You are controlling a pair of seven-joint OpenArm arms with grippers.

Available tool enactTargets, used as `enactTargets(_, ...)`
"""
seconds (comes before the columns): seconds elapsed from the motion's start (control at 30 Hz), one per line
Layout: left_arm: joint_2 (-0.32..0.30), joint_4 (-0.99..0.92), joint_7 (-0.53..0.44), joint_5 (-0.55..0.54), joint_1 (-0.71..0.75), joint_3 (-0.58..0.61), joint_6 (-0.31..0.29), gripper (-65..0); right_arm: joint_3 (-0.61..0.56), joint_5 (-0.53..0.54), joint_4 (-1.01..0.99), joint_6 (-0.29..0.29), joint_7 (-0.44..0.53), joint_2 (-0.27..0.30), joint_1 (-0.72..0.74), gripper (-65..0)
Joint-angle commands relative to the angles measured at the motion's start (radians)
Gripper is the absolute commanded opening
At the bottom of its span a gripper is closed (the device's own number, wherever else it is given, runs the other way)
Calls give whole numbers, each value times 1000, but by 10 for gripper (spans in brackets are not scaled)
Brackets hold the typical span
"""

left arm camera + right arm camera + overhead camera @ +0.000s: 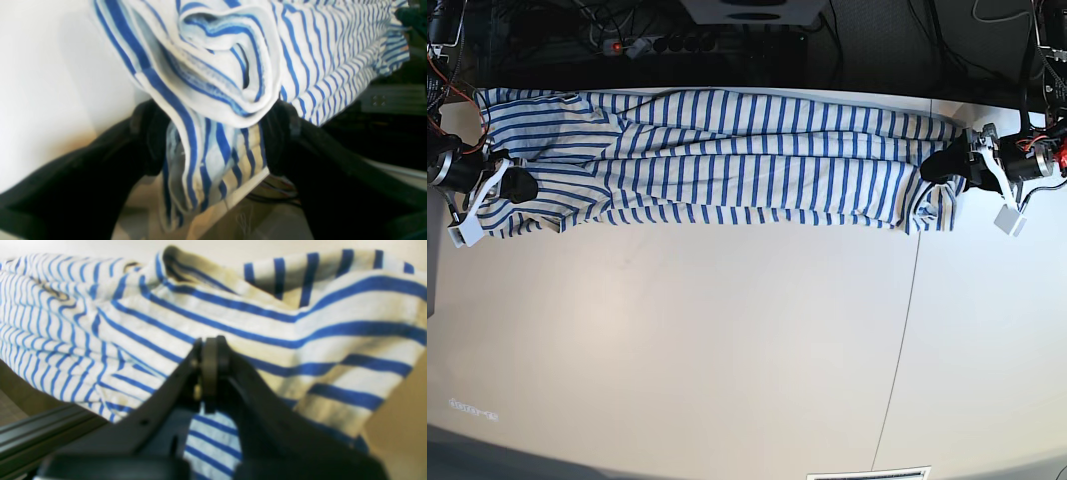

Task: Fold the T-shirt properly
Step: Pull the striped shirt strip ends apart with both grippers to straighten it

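— Along the upper part of the table (687,340), from ten o'clock to two o'clock in the base view, what is lying there?

— It is the T-shirt (747,180), white with narrow blue stripes. It is stretched in one long band, with folds and wrinkles, and its edges are not even.

— And the left gripper (947,180), please, how does it stand?

— It is between two and three o'clock, at one end of the band. Its fingers (145,143) are wide open, and a bunched part of the cloth lies between them. In the left wrist view, a rolled loop of cloth rises at twelve o'clock.

— Then the right gripper (522,185)?

— This one is between nine and ten o'clock, over the other end. It is closed, with its tips against the striped cloth. If some cloth is pinched inside, I cannot tell.
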Motion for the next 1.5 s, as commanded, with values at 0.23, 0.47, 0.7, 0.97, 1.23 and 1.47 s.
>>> enactTargets(0.23, -6, 8, -82, 71, -12, -7, -6, -572, 13, 15, 11, 56, 12, 22, 10, -650)
enactTargets(0.47, 22, 8, -80, 154, -92, -7, -6, -650, 13, 56, 11, 56, 13, 23, 14, -650)
enactTargets(0.7, 13, 8, -82, 233, -181, -8, -6, -650, 13, 87, 49, 56, 16, 23, 19, -650)
enactTargets(0.97, -30, 8, -111, 312, -214, -8, -6, -650, 13, 87, 118, 56, 16, 23, 32, -650)
enactTargets(1.23, -153, 8, -122, 338, -289, -8, -6, -650, 13, 75, 121, 56, 17, 23, 55, -650)
enactTargets(1.47, -220, 8, -116, 409, -371, -8, -6, -650, 13, 68, 121, 56, 16, 23, 55, -650)
